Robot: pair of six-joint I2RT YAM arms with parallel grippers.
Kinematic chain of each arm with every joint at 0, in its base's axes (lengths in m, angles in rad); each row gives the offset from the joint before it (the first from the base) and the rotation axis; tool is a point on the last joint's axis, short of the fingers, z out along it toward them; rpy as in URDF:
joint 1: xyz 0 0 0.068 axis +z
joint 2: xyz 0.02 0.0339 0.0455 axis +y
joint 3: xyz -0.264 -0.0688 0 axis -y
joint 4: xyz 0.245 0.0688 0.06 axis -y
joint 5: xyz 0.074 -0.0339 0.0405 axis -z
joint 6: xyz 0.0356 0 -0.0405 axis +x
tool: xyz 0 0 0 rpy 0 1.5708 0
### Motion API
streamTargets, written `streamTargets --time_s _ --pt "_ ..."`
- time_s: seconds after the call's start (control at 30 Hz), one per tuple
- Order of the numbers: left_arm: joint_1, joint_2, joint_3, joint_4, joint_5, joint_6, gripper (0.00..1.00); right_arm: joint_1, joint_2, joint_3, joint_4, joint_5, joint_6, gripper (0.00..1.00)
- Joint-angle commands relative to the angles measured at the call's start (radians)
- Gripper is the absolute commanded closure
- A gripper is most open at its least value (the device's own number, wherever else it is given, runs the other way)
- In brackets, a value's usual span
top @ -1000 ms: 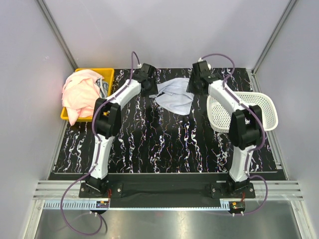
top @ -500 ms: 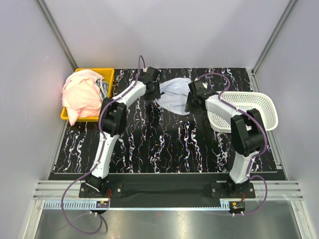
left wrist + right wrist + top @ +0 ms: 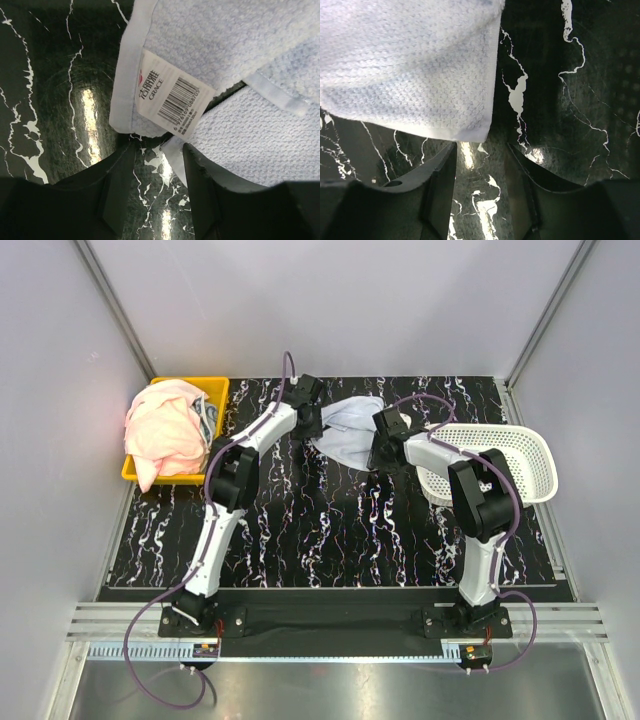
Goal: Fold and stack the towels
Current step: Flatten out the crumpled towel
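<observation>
glossy black white-veined tabletop [image 3: 330, 535] between plain grey walls [image 3: 350, 305]

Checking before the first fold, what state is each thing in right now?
Pale blue towel: unfolded, rumpled, not gripped.
Pink towels: heaped unfolded in the yellow bin.
White mesh basket: upright.
Left gripper: open, at the towel's tagged corner.
Right gripper: open, at another corner.

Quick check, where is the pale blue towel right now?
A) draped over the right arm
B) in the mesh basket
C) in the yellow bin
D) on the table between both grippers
D: the pale blue towel lies on the table, left gripper and right gripper at its opposite edges.
</observation>
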Motion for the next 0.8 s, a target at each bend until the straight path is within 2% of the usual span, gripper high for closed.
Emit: streamTargets --time_s 0.0,0.07,0.13,0.2,0.33,0.37,0.47,0.63,0.77 --pt "-0.007 0.014 0.045 -0.001 -0.022 0.012 0.55 0.006 0.015 0.016 0.036 0.031 0.021 0.51" --pt "-0.009 0.014 0.044 -0.001 -0.02 0.011 0.57 0.006 0.021 0.013 0.039 0.034 0.021 0.53" --pt "-0.01 0.014 0.045 0.002 -0.022 0.006 0.64 0.006 0.023 0.01 0.041 0.037 0.02 0.54" --pt "-0.01 0.014 0.042 0.005 -0.022 0.002 0.7 0.006 0.024 0.007 0.044 0.042 0.019 0.6" --pt "-0.01 -0.013 -0.005 0.022 -0.024 -0.018 0.93 0.006 0.014 -0.005 0.049 0.038 0.018 0.71" --pt "-0.01 -0.029 -0.033 0.036 -0.022 -0.023 0.95 0.006 0.014 -0.01 0.049 0.04 0.015 0.73" --pt "-0.01 -0.084 -0.125 0.092 -0.02 -0.044 1.0 0.006 0.015 -0.01 0.052 0.042 0.013 0.81" --pt "-0.015 -0.182 -0.272 0.164 -0.022 -0.083 1.0 0.006 0.0 -0.036 0.059 0.028 0.01 0.94" --pt "-0.015 -0.355 -0.48 0.27 -0.039 -0.132 1.0 0.006 -0.049 -0.074 0.059 0.028 0.003 1.0"
